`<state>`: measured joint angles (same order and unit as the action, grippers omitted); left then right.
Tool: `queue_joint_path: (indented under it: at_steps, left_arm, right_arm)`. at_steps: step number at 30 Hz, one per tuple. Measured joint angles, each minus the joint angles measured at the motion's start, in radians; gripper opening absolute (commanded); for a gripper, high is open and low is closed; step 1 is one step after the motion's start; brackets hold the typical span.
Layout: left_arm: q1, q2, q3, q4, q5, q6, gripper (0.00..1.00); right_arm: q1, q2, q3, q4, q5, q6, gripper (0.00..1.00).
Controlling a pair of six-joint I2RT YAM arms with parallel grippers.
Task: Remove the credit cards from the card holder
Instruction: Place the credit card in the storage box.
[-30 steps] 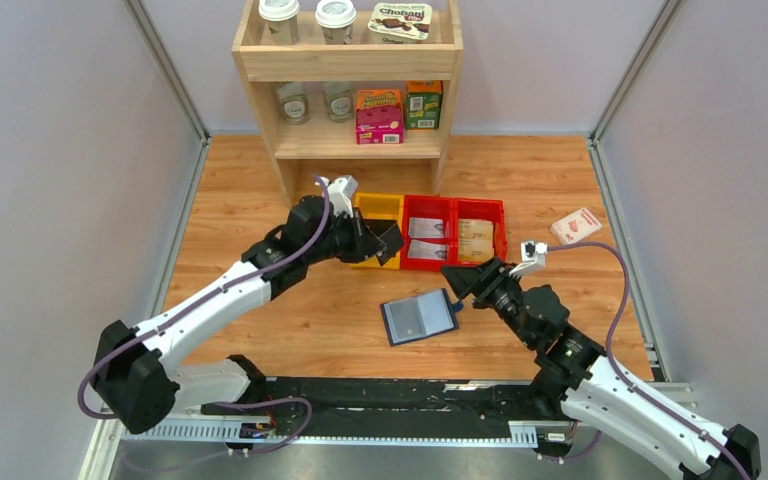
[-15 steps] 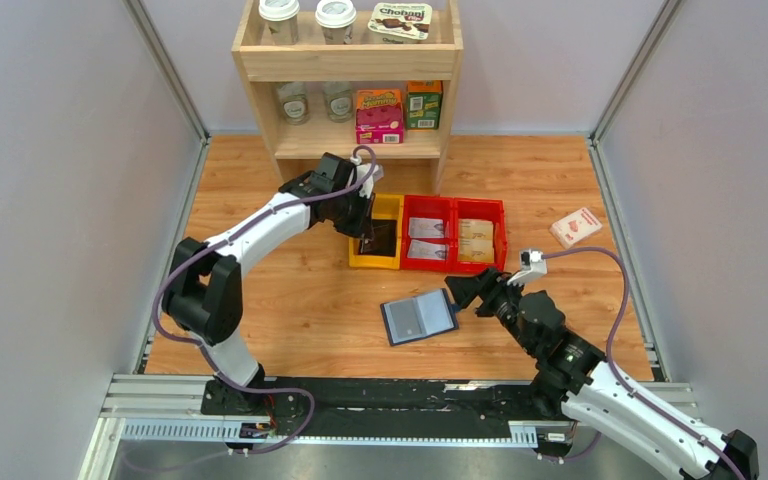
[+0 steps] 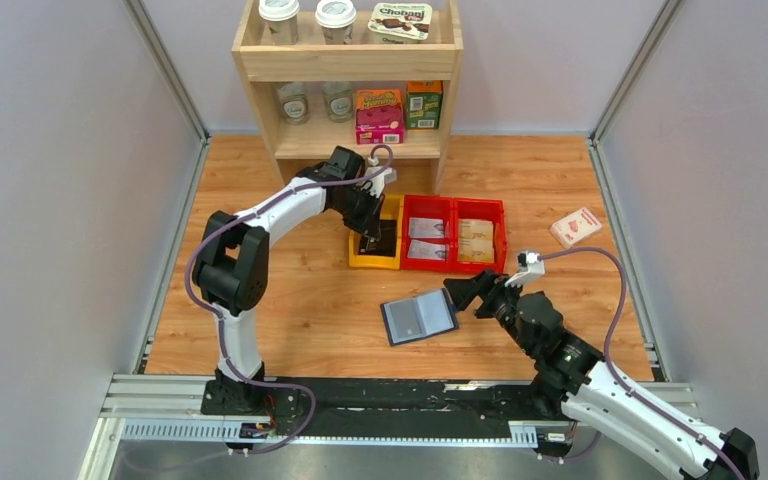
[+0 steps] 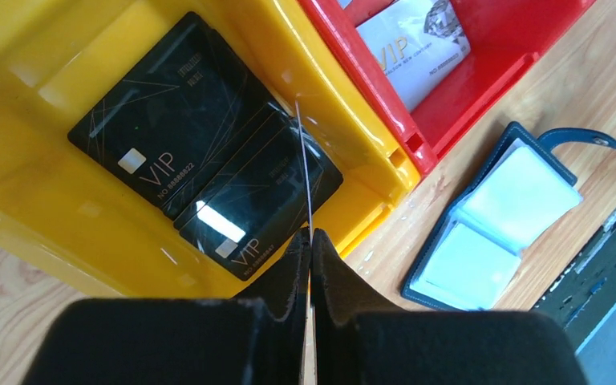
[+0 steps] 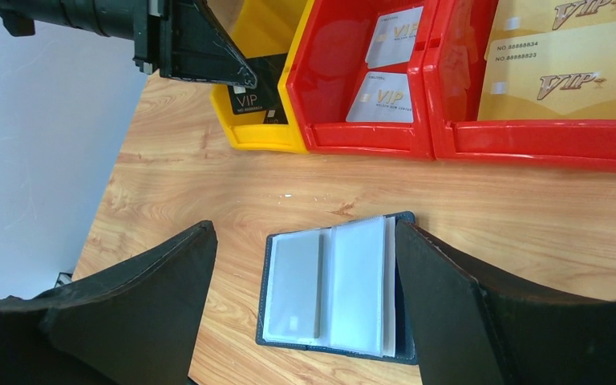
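**A:** How's your table (image 5: 208, 192) laid out?

**B:** The yellow bin (image 4: 345, 128) is on the far side. The card holder (image 5: 337, 285) lies open nearer you, directly under your right gripper (image 5: 305, 228). That gripper's fingers are spread, and the holder's long axis spans the gap between them.

**A:** And your left gripper (image 4: 309, 237)?

**B:** It's over that bin, pinching one credit card (image 4: 302, 160) edge-down. Two black cards (image 4: 192, 152) lie flat just beneath, so I'd judge a straight drop lands it.

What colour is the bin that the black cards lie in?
The bin is yellow, clearest in the left wrist view.
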<state>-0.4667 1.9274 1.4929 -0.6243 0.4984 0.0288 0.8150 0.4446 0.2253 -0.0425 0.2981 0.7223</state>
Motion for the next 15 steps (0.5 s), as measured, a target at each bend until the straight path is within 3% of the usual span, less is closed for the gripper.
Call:
queue_joint_path:
  at_steps: [7, 15]
  left_arm:
    - [0.002, 0.02, 0.01, -0.035, -0.051, 0.033, 0.23]
    - [0.002, 0.021, 0.066, -0.068, -0.143, 0.048, 0.28]
  right_arm:
    - [0.0, 0.005, -0.004, 0.022, -0.005, -0.014, 0.85]
    - [0.0, 0.013, 0.014, -0.011, -0.017, -0.039, 0.86]
